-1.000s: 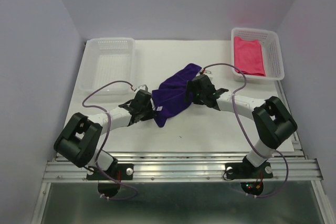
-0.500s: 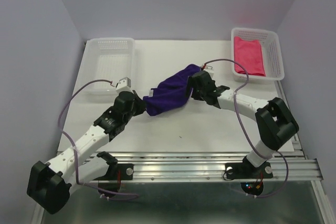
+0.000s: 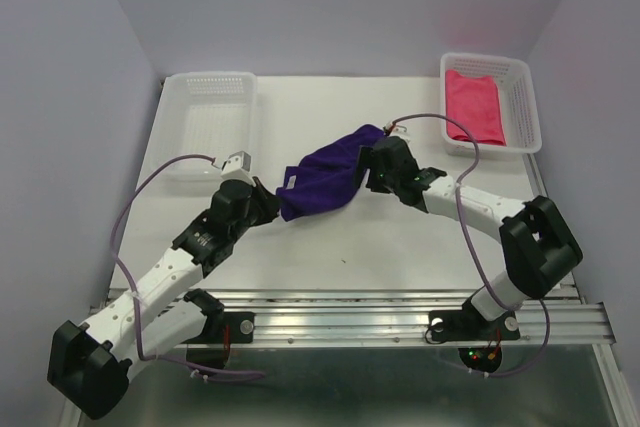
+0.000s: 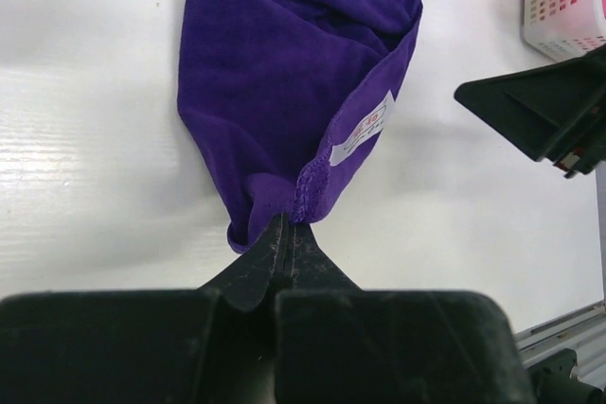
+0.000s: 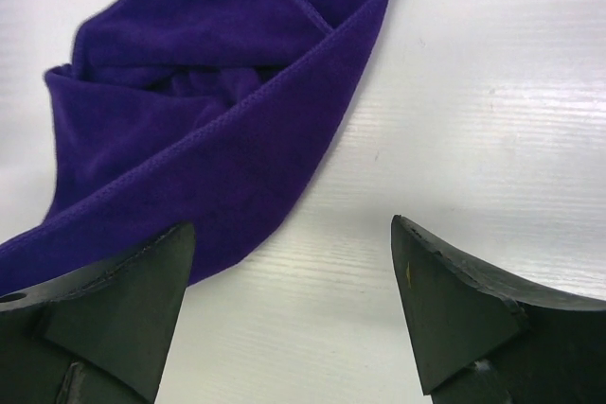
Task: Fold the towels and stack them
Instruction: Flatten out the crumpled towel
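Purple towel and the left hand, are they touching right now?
Touching. The left wrist view shows the left hand shut on a corner of the purple towel, with the cloth pinched and bunched right where the hand closes.

One towel (image 3: 325,179) lies centred on the table (image 3: 400,242), a second towel (image 3: 474,107) in the far-right basket (image 3: 522,97), the far-left basket (image 3: 208,125) opposite.

Left claw (image 3: 267,204) dragged purple towel (image 3: 325,179) corner slightly leftward
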